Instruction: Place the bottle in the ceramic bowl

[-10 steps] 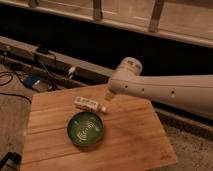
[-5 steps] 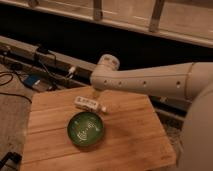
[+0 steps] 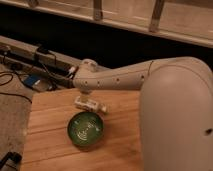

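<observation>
Cables (image 3: 22, 75) far left, clear of the table (image 3: 50, 150). Bowl (image 3: 85, 129) near centre; bottle (image 3: 90, 105) lying flat just beyond, under gripper (image 3: 86, 95), grip state impossible to tell. Risks: off-centre pinch rolling bottle toward far edge; clipping bowl rim. Room left, arm (image 3: 170, 100) crowding right.
</observation>
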`<state>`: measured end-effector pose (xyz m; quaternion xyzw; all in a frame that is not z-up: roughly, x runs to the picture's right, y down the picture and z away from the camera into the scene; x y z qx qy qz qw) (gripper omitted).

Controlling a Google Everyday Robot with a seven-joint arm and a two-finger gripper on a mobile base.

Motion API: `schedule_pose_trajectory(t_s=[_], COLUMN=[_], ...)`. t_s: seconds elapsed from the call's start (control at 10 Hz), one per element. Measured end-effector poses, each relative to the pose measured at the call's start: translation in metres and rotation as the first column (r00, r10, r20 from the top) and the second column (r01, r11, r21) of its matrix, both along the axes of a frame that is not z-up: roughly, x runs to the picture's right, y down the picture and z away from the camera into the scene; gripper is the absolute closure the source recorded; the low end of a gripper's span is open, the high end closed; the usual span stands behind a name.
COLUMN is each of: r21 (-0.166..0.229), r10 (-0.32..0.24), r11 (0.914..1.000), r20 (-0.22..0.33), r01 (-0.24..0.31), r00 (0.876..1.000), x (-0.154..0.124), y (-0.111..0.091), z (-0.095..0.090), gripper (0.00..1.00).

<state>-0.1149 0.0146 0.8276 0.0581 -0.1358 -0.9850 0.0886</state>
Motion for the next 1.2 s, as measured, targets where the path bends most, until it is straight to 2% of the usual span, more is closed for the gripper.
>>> schedule_pose_trajectory(t_s=[0.2,0.6,0.8,1.0,1.2], r21=[-0.021,-0.022,-0.041,-0.073,-0.12], r10=[-0.003,0.005,-0.021,-0.054,-0.065], r11=[0.9998,0.9997,0.9989,0.9958,0.9907], r20=[-0.003,-0.006,0.006,0.017,0.009], r01=[0.003,-0.005,0.021,0.055,0.066], r00=[1.0,1.0,1.0,0.998,0.998], x=[-0.005,-0.004,-0.006,-0.024,-0.044], y=[0.009,0.009,0.01,0.017,0.033], z=[0.01,0.01,0.013,0.033,0.068], gripper=[0.2,0.2,0.2,0.2,0.2])
